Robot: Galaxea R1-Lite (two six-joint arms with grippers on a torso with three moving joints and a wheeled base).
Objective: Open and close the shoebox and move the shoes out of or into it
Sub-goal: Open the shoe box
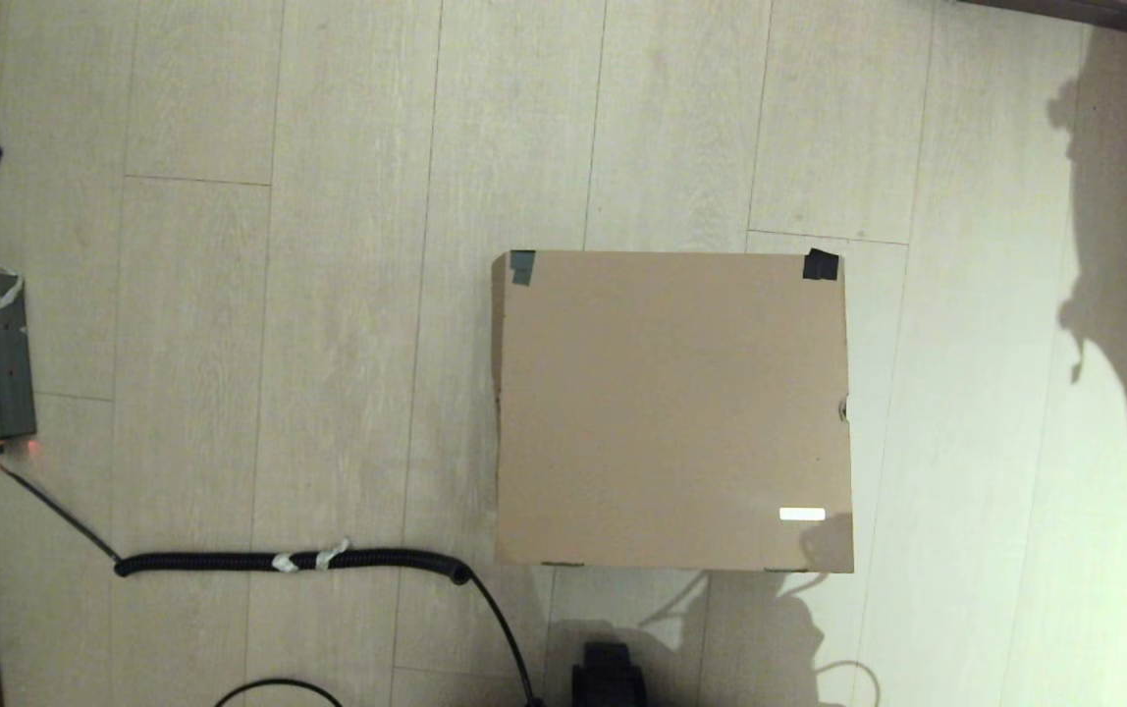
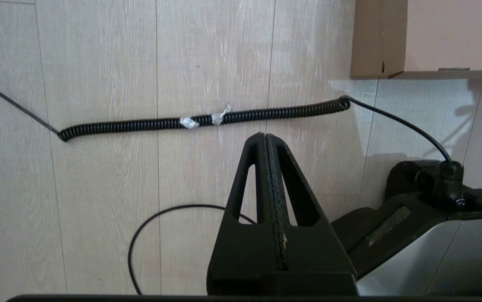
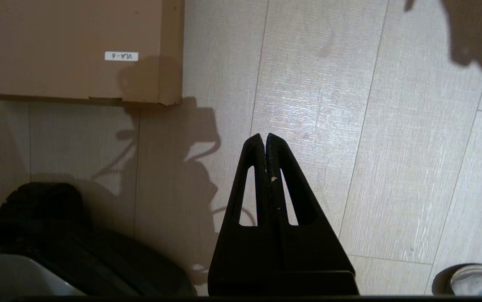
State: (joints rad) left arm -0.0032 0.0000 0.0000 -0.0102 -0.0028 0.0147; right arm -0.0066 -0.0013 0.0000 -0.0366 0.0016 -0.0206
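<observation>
The shoebox [image 1: 671,407] sits on the floor [image 1: 328,295] ahead of the robot with its lid flat down and dark tape [image 1: 819,264] on the two far corners; no shoes are visible on the box, so the opening step appears not yet begun. The left gripper [image 2: 265,136] hangs above the floor near a coiled cable [image 2: 203,119], and the right gripper [image 3: 265,137] hangs above bare floor beside the box's near right corner, each with jaws pressed together and holding nothing. The next move likely calls for parting the jaws and reaching the near lid edge to lift it; the white label [image 3: 121,56] appears to read "VLA-6", seen upside down.
</observation>
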